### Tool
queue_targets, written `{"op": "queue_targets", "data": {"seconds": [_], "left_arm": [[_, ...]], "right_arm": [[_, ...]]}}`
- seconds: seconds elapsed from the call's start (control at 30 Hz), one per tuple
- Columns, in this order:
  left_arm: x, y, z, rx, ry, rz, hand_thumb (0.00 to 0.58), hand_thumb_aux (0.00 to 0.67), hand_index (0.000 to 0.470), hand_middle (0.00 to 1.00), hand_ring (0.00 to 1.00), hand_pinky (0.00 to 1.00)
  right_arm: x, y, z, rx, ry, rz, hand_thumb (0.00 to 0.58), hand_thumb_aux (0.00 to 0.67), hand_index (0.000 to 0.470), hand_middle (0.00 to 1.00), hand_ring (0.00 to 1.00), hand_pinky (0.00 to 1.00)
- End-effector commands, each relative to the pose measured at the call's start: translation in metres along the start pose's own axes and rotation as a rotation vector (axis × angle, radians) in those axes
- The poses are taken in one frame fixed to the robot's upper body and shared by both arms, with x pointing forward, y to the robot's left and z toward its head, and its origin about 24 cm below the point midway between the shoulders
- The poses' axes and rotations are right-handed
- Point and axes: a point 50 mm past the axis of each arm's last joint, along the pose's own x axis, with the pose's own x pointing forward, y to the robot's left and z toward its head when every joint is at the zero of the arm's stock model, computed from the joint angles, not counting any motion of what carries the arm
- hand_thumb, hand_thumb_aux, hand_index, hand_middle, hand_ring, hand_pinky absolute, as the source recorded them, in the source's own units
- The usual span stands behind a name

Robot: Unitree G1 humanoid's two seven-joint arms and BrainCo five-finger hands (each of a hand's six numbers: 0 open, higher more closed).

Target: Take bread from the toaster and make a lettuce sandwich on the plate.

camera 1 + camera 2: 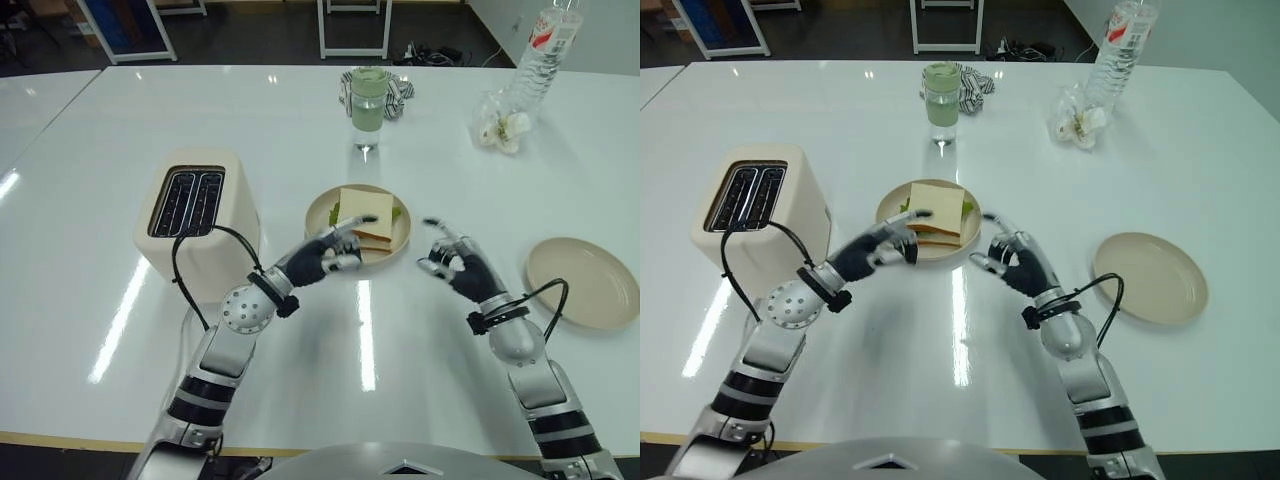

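One broad white table (pixel 100 120) with a glossy, reflective top fills the scene; beyond its far edge lie a dark floor and white furniture legs. At the left stands a cream, boxy toaster (pixel 187 200) with two dark slots. The left hand (pixel 325 255) hovers over the near-left rim of a round beige plate (pixel 318 212). Its index finger is extended, the others are curled and grasp nothing, one tip reaching the square sandwich (pixel 365 212); contact is unclear. Lettuce (pixel 905 207) peeks from under the top slice. Far behind stands a green tumbler (pixel 367 105). Just right of the plate, the right hand (pixel 458 265) has its index finger extended, the others curled, empty. A second plate (pixel 582 283) lies at the right.
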Motion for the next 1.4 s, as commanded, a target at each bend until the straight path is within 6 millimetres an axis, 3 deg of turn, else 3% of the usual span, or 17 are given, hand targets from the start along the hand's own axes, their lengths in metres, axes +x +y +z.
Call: {"op": "queue_targets", "data": {"seconds": [0.03, 0.2, 0.37, 1.4], "left_arm": [[-0.004, -0.009, -0.021, -0.210, 0.030, 0.209, 0.000, 0.000, 0.000, 0.00, 0.00, 0.00], [-0.005, -0.015, -0.044, -0.362, 0.112, 0.437, 0.000, 0.000, 0.000, 0.00, 0.00, 0.00], [-0.007, -0.016, -0.057, -0.368, 0.150, 0.506, 0.000, 0.000, 0.000, 0.00, 0.00, 0.00], [-0.011, -0.010, -0.065, -0.328, 0.152, 0.559, 0.000, 0.000, 0.000, 0.00, 0.00, 0.00]], "right_arm": [[-0.002, -0.002, -0.006, 0.111, 0.075, -0.134, 0.000, 0.000, 0.000, 0.00, 0.00, 0.00], [-0.002, 0.003, -0.014, 0.227, 0.131, -0.280, 0.000, 0.000, 0.000, 0.00, 0.00, 0.00], [-0.001, 0.014, -0.020, 0.273, 0.157, -0.301, 0.000, 0.000, 0.000, 0.00, 0.00, 0.00], [-0.006, 0.015, -0.030, 0.249, 0.189, -0.317, 0.000, 0.000, 0.000, 0.00, 0.00, 0.00]]}}
